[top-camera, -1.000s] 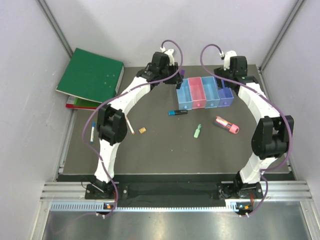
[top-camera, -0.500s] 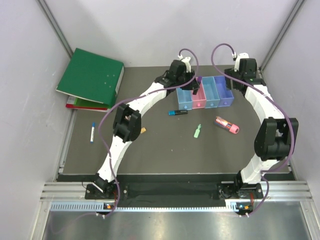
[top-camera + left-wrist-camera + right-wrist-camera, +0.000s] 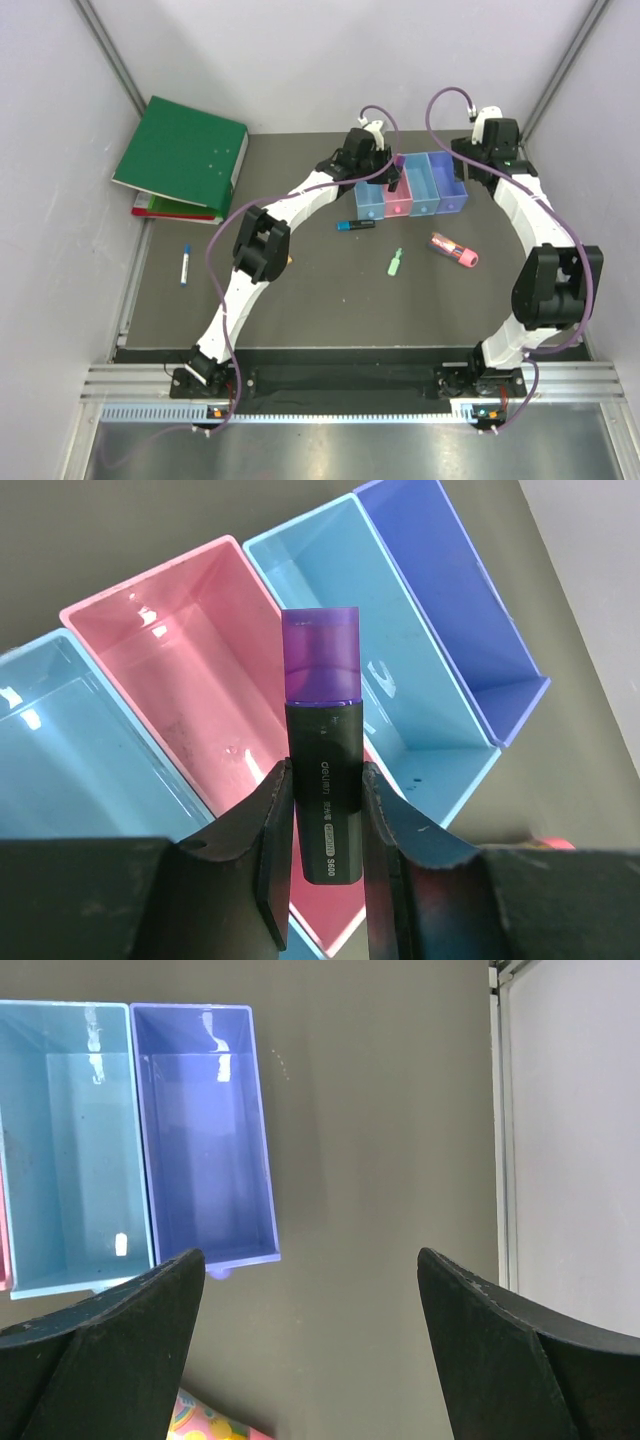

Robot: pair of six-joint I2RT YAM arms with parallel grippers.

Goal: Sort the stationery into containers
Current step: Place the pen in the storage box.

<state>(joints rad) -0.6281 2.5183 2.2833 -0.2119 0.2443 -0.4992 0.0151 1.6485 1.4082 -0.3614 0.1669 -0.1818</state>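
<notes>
A purple-capped highlighter with a black barrel (image 3: 322, 780) is pinched between the two fingers (image 3: 272, 850) of the left gripper (image 3: 324, 815), with its cap pointing away from the wrist. In the left wrist view the cap lies over the wall shared by the translucent pink plastic bin (image 3: 170, 670) and the middle light blue bin (image 3: 400, 680). How high it hangs above them I cannot tell.

These two belong to a joined row of four. An outer light blue bin (image 3: 70, 760) sits at one end and a purple bin (image 3: 450, 590) at the other. All four look bare inside as far as they show.

The row stands toward the far side of the dark grey surface (image 3: 300, 300). Just in front of it lies a black-and-blue marker (image 3: 355, 224). Nearer the arms' bases is a small green piece (image 3: 396, 261), and to its right a chunky pink-red tube (image 3: 455, 250). A blue-capped white pen (image 3: 185, 264) lies well apart on the left side.

The right gripper (image 3: 310, 1260) has its fingers spread wide with nothing between them. It hangs over bare surface just beside the purple bin.

Large green binders (image 3: 185, 155) rest in the far left corner.
</notes>
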